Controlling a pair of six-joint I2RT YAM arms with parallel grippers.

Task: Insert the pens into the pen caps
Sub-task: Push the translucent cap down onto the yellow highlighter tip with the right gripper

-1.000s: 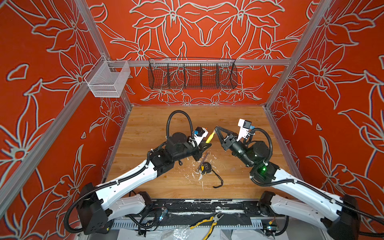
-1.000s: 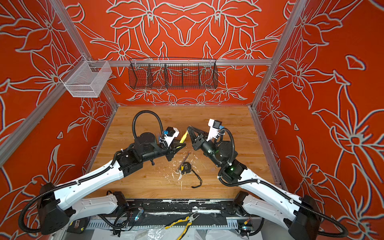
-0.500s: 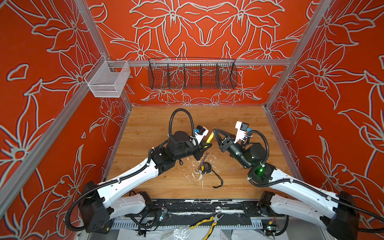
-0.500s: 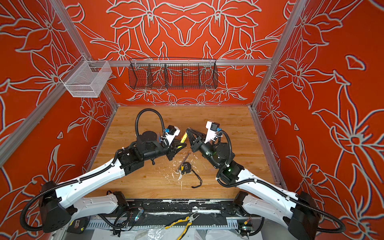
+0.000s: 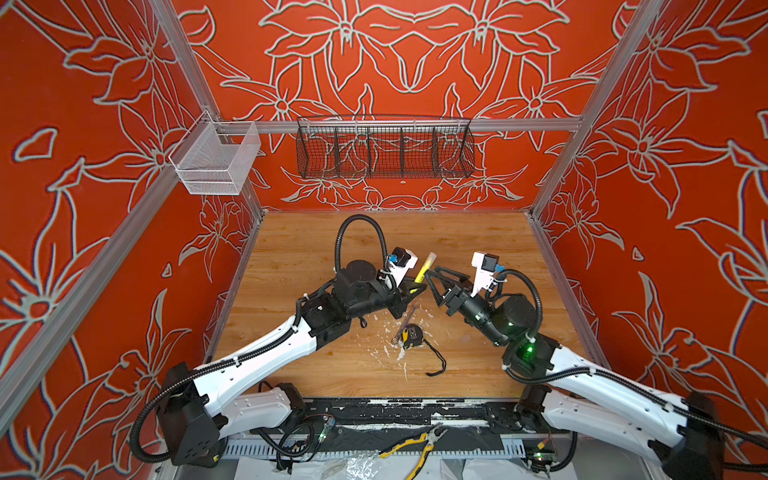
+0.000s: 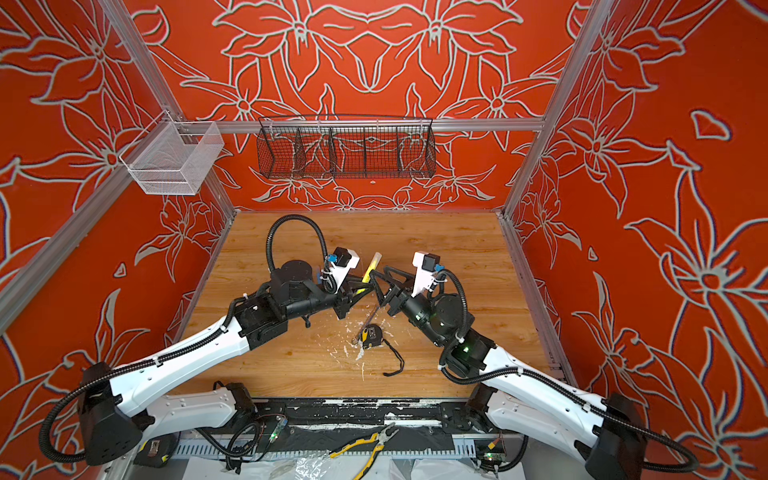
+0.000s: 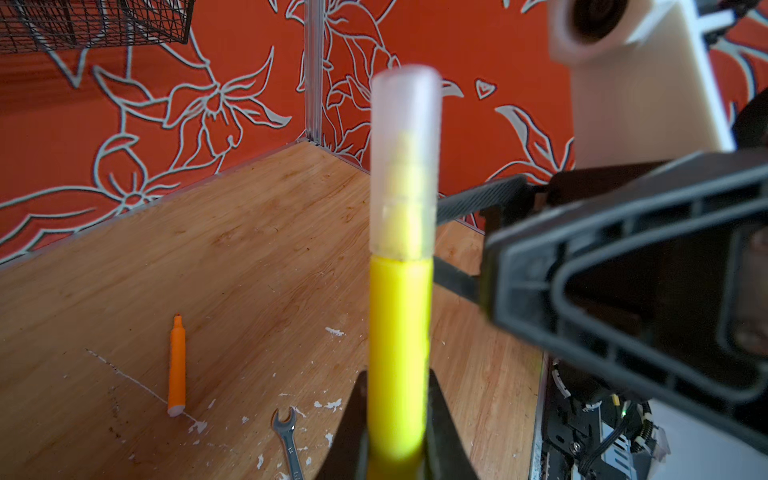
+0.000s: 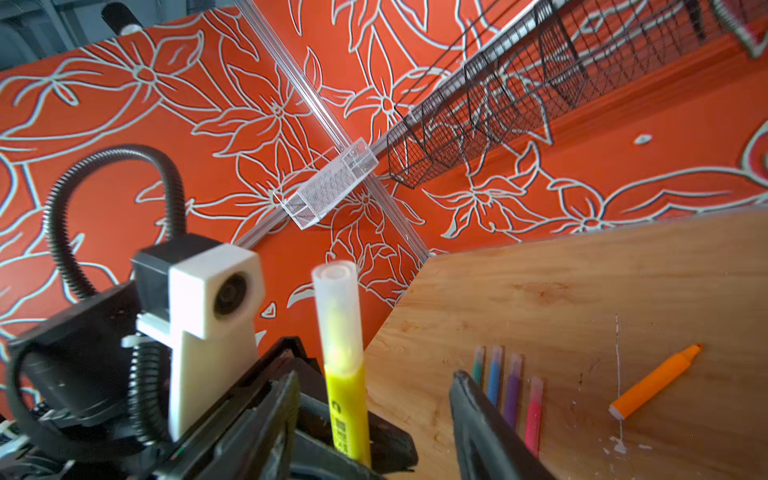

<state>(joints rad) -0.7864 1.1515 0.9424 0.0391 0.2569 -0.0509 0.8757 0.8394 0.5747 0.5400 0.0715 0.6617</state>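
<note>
My left gripper (image 7: 397, 415) is shut on the yellow pen (image 7: 399, 353), which stands up out of it. A clear pen cap (image 7: 405, 166) sits over the pen's tip. In both top views this pen (image 5: 422, 272) hangs above the table's middle between the two grippers. My right gripper (image 8: 374, 376) is open, with its fingers on either side of the yellow pen (image 8: 347, 407) and apart from it. Green (image 8: 478, 370), blue (image 8: 494, 374), purple (image 8: 513, 386) and pink (image 8: 534, 411) pens lie capped in a row. An orange pen (image 8: 654, 382) lies uncapped beside them.
A grey wrench (image 5: 409, 311) and a yellow-black tape measure (image 5: 409, 334) with its cord lie on the wooden table (image 5: 478, 241) among white paint flecks. A black wire basket (image 5: 384, 147) and a white mesh bin (image 5: 216, 162) hang on the walls. Yellow pliers (image 5: 415, 446) lie off the front edge.
My right gripper has opened and drawn back a little from the cap, which stays on the yellow pen. The left gripper still holds that pen.
</note>
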